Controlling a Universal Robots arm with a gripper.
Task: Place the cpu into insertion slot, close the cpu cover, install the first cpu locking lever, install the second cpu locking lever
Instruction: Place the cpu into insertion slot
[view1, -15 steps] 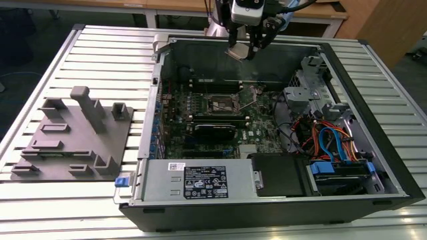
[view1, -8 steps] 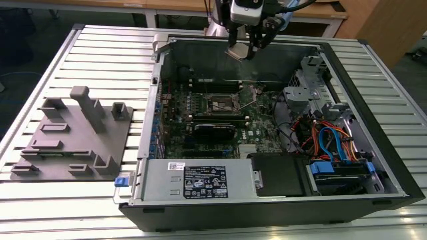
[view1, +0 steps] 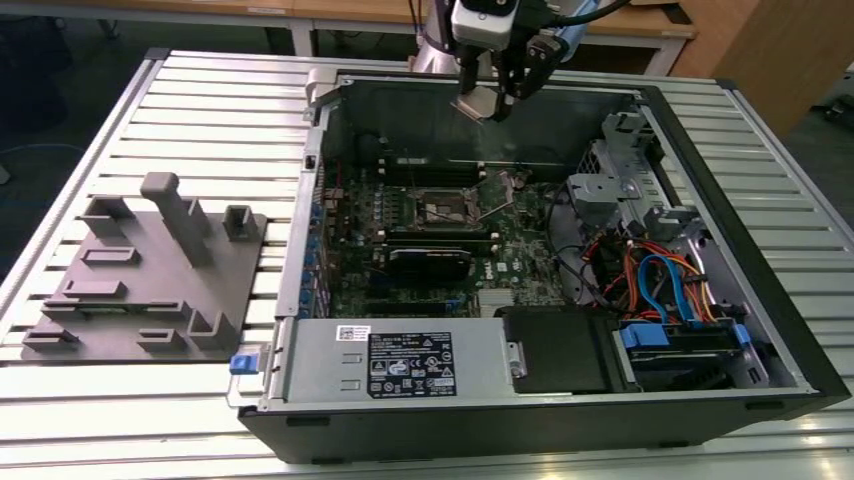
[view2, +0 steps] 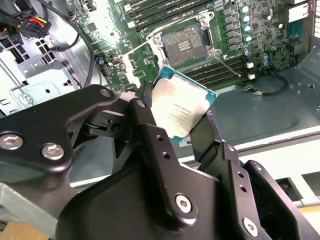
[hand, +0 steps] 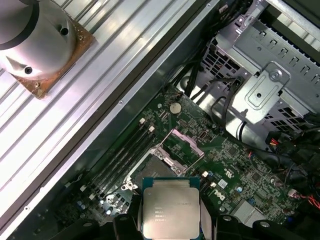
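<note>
CPU (view2: 182, 107) is clamped by its two opposite edges between the fingers (view2: 205, 132), metal top towards the camera in both wrist views (hand: 171, 207). The fingers are narrowed to the chip's width and touch nothing else.

In the exterior view the fingers (view1: 483, 105) hang high over the far wall of the open case (view1: 534, 430), well above the green board (view1: 521, 270). The CPU (view1: 475, 106) shows there as a small pale patch at their tips.

The slot (view1: 445, 207) lies near the middle of the board with its dark centre uncovered. In the second wrist view I can see its contact field bare inside the silver rim (view2: 187, 44), well apart from the chip. The cover (hand: 181, 146) stands raised at one side of the slot (hand: 150, 167) in the first wrist view (thin wire levers lie beside the rim, but I cannot tell how they are latched).

Long black memory slots (view2: 165, 7) run beside the socket.

The case rests on a slatted metal counter (view1: 200, 100), with a grey moulded fixture (view1: 147, 270) on it towards the exterior view's left.
</note>
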